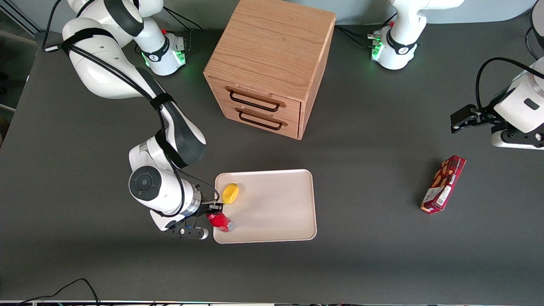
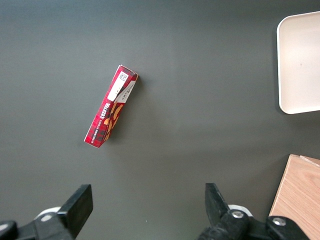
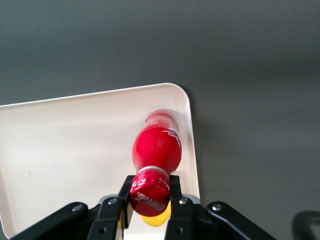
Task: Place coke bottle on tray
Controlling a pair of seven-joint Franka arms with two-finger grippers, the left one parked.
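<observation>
The red coke bottle (image 1: 221, 221) stands on the cream-white tray (image 1: 276, 208), at the corner of the tray nearest the front camera on the working arm's end. My gripper (image 1: 215, 212) is shut on the bottle's red cap. In the right wrist view the bottle (image 3: 156, 150) rests with its base on the tray (image 3: 70, 145), close to the rim, and the gripper (image 3: 150, 195) has a finger on each side of the cap.
A yellow fruit (image 1: 230, 193) lies on the tray beside the bottle, farther from the front camera. A wooden two-drawer cabinet (image 1: 267, 68) stands at the back. A dark red snack box (image 1: 443, 183) lies toward the parked arm's end, also in the left wrist view (image 2: 110, 106).
</observation>
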